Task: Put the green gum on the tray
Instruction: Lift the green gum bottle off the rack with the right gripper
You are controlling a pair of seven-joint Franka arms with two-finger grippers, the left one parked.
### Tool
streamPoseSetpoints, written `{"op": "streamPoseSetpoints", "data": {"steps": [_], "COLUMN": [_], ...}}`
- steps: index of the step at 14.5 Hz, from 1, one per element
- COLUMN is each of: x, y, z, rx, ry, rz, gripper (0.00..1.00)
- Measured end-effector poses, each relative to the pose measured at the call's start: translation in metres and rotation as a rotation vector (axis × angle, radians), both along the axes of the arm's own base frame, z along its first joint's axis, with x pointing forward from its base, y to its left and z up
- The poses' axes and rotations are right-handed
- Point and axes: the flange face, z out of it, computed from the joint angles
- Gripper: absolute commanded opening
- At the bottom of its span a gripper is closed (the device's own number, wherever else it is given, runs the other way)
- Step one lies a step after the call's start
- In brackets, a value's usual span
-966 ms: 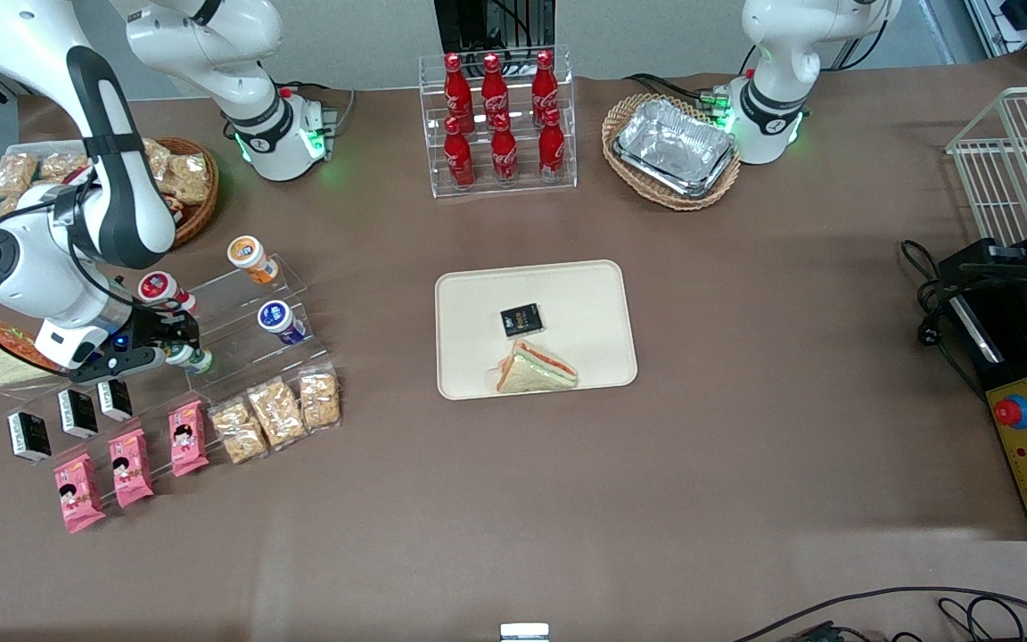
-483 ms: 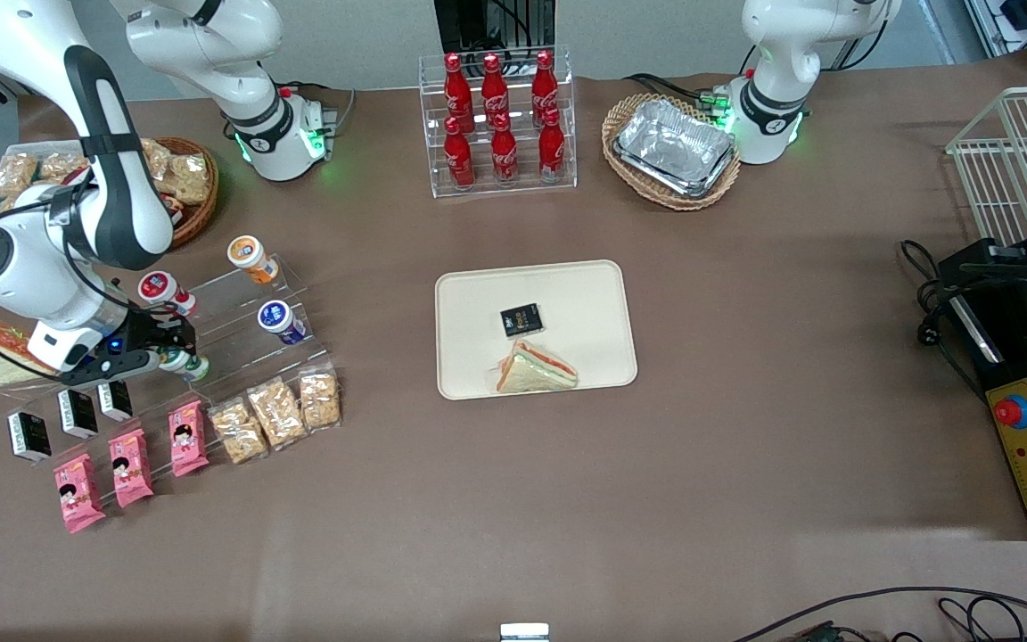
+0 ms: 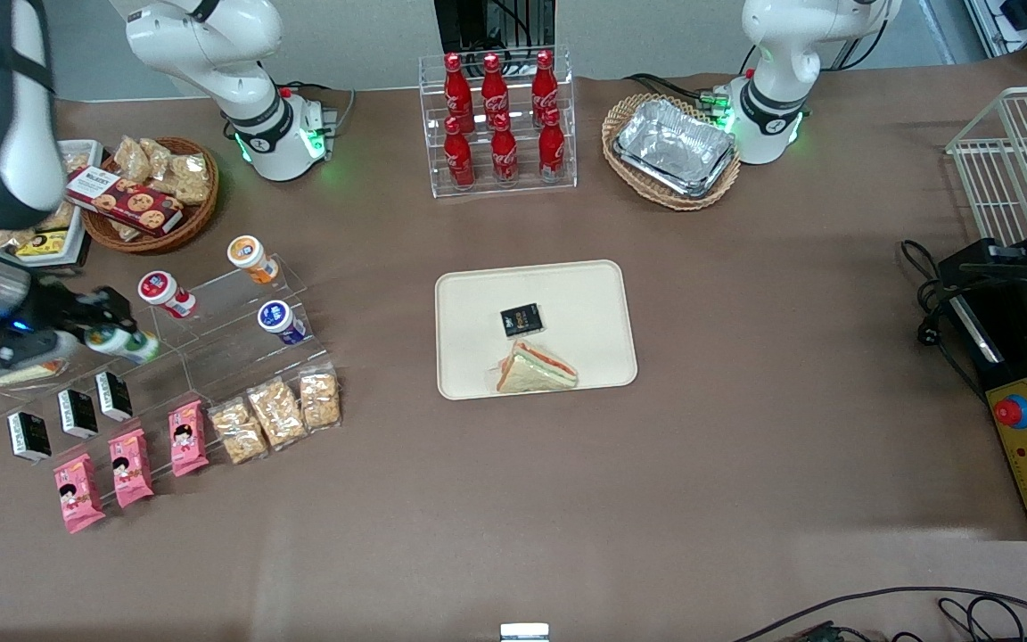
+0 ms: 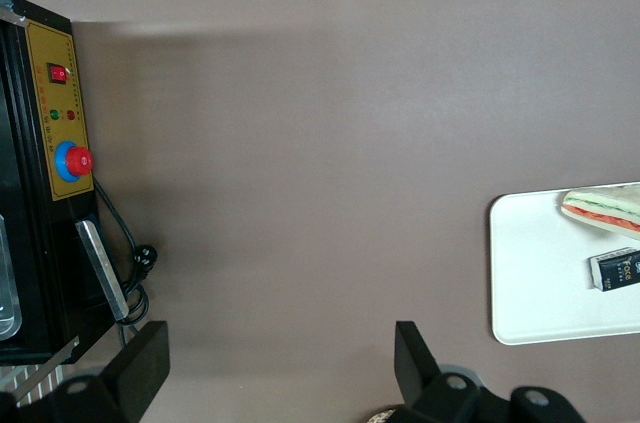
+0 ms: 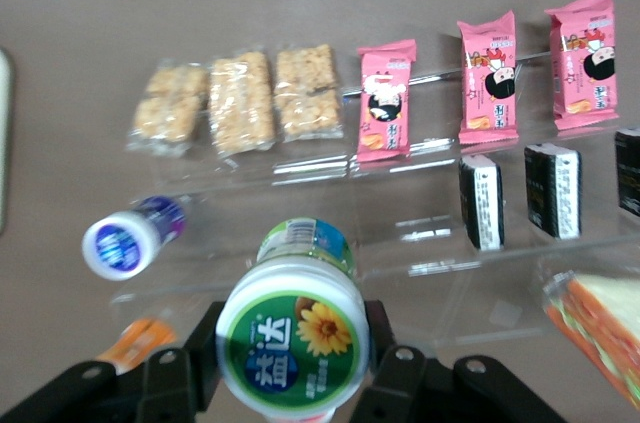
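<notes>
My right gripper (image 3: 112, 334) is shut on the green gum (image 3: 124, 343), a small white bottle with a green-and-white lid, and holds it lifted above the clear stepped rack at the working arm's end of the table. In the right wrist view the gum's lid (image 5: 295, 338) sits between the two black fingers (image 5: 205, 348). The cream-beige tray (image 3: 469, 303) lies at the table's middle and carries a sandwich (image 3: 536, 367) and a small black packet (image 3: 521, 320). The tray's edge also shows in the left wrist view (image 4: 520, 273).
The clear rack (image 3: 228, 308) holds a blue-lidded bottle (image 3: 280, 321), an orange-lidded bottle (image 3: 251, 258), a red-lidded bottle (image 3: 166, 294), snack bags (image 3: 277, 410), pink packets (image 3: 130, 464) and black boxes (image 3: 77, 412). A cola rack (image 3: 497, 120) and a basket of foil trays (image 3: 672, 150) stand farther from the camera.
The gripper has risen off the rack with the green gum and moved farther toward the working arm's end of the table. The wicker basket of snacks is now uncovered.
</notes>
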Motion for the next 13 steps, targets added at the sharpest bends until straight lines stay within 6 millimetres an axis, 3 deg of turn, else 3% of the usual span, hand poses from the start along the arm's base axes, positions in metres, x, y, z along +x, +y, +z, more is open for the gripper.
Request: {"op": "streamPoseSetpoints", "data": {"steps": [2, 5, 9, 13], "x": [-0.001, -0.007, -0.024, -0.059], "y": [0.022, 0.09, 0.189, 0.297], "z": [0.039, 0.072, 0.087, 0.087], "rx": [0.003, -0.016, -0.055, -0.066], "ry": [0.034, 0.09, 0.117, 0.14], "rz": [-0.011, -0.071, -0.18, -0.293], "gripper": [0.0, 0.0, 0.0, 0.0]}}
